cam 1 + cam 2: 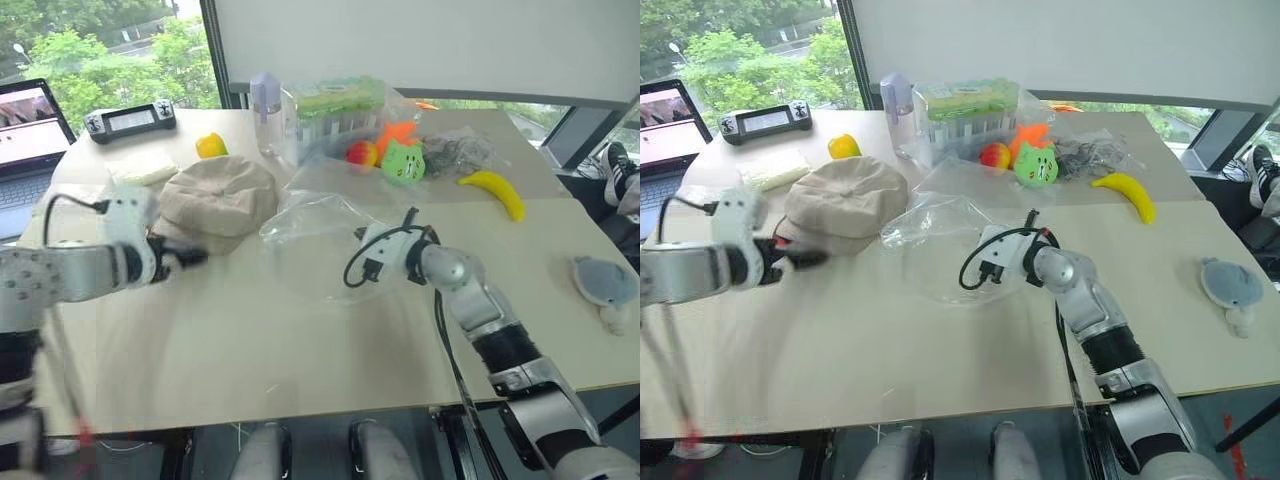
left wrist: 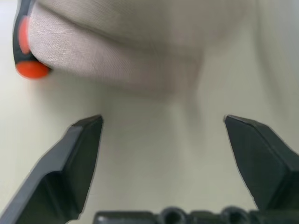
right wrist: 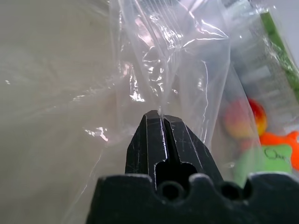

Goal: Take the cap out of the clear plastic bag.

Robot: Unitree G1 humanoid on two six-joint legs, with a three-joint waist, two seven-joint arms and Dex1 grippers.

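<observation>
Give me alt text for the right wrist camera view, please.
The right gripper, its black fingers shut, pinches a fold of the clear plastic bag over the pale table. Blurred colourful toys show through the plastic.

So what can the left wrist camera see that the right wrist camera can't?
The left wrist view has the left end effector open, with the cap lying just beyond its fingers on the table. The right wrist view has the right end effector shut on the clear plastic bag, with colourful toys behind the plastic. Both look along black fingers over the same pale tabletop.
</observation>
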